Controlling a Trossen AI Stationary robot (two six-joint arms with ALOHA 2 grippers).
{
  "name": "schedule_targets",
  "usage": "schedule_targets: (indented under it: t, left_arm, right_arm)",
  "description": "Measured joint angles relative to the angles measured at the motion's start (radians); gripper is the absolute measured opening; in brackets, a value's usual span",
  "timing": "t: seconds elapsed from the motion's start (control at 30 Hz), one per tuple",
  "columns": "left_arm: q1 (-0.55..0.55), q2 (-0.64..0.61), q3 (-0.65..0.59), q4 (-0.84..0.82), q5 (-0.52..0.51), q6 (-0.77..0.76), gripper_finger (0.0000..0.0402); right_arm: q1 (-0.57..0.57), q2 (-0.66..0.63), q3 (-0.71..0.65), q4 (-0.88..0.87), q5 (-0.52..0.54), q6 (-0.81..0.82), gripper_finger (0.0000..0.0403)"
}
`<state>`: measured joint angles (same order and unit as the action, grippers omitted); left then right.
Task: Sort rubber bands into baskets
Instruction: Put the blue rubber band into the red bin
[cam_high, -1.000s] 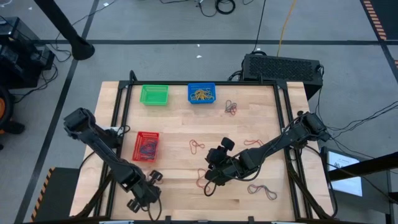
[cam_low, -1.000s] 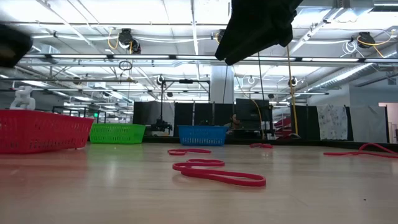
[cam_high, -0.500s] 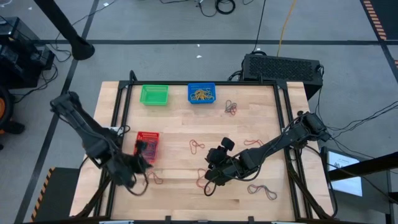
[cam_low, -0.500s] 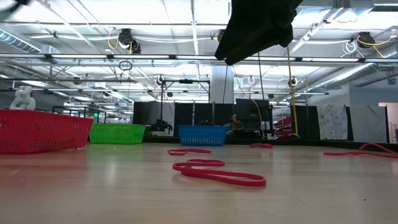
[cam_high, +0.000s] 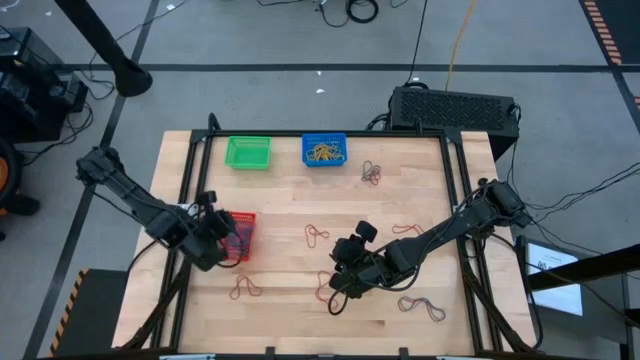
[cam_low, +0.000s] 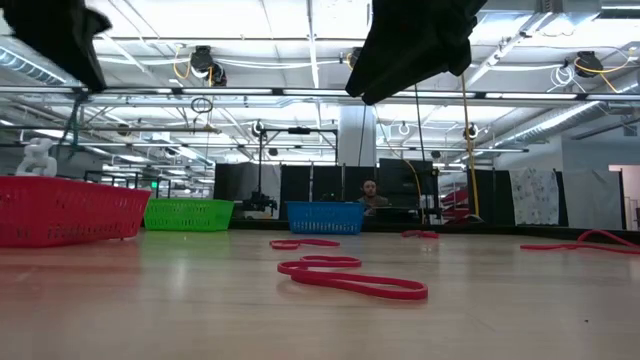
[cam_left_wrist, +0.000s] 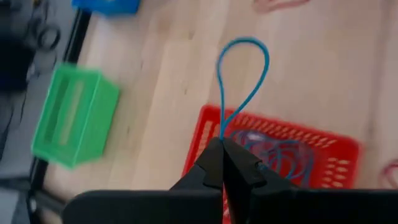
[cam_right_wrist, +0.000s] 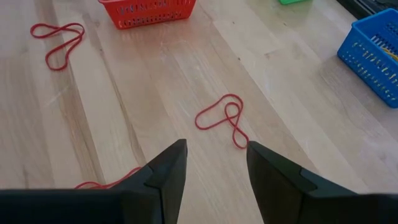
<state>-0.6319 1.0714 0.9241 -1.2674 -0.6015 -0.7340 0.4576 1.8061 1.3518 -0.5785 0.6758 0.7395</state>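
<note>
Your right gripper (cam_right_wrist: 214, 163) hangs above the pale wooden worktop (cam_right_wrist: 155, 81) with its two dark fingers (cam_right_wrist: 163, 177) spread apart, nothing between them. Just beyond lies a twisted red rubber band (cam_right_wrist: 224, 119). Another red loop (cam_right_wrist: 58, 42) lies near the red plastic mesh basket (cam_right_wrist: 149, 12) (only partly visible). A blue mesh basket (cam_right_wrist: 373, 59) sits toward the worktop's edge.

Two baskets (cam_high: 248, 152) (cam_high: 325, 150) sit side by side along the table's (cam_high: 290, 200) far edge, a third basket (cam_high: 240, 236) near its left edge. The left claw (cam_left_wrist: 222, 149) hangs over that third basket, pinching a rubber band (cam_left_wrist: 244, 78). Loose rubber bands (cam_high: 317, 235) lie mid-table and toward the near edge, around the right claw (cam_right_wrist: 214, 163).
</note>
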Motion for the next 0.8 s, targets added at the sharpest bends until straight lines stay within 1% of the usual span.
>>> schedule_targets:
  t: [0.07,0.17,0.23,0.3,0.6,0.8]
  left_arm:
    - [0.037,0.000,-0.031,0.000,0.021,-0.035,0.0000]
    - [0.094,0.000,-0.074,0.001,0.103,-0.094,0.0000]
    - [0.119,0.000,-0.095,0.003,0.156,-0.100,0.0000]
    - [0.135,0.000,-0.115,0.011,0.185,-0.099,0.0000]
    - [0.155,0.000,-0.143,0.059,0.231,-0.094,0.0001]
    - [0.155,0.000,-0.143,0.059,0.235,-0.099,0.0029]
  right_arm:
    - [0.000,0.000,0.000,0.000,0.000,0.000,0.0160]
    - [0.000,0.000,0.000,0.000,0.000,0.000,0.0160]
    - [0.000,-0.001,0.000,0.000,0.000,0.000,0.0160]
    - [0.000,-0.001,0.000,0.000,0.000,0.000,0.0160]
    - [0.000,-0.001,0.000,0.000,0.000,0.000,0.0160]
    - [0.002,-0.001,0.000,0.000,-0.001,-0.001,0.0160]
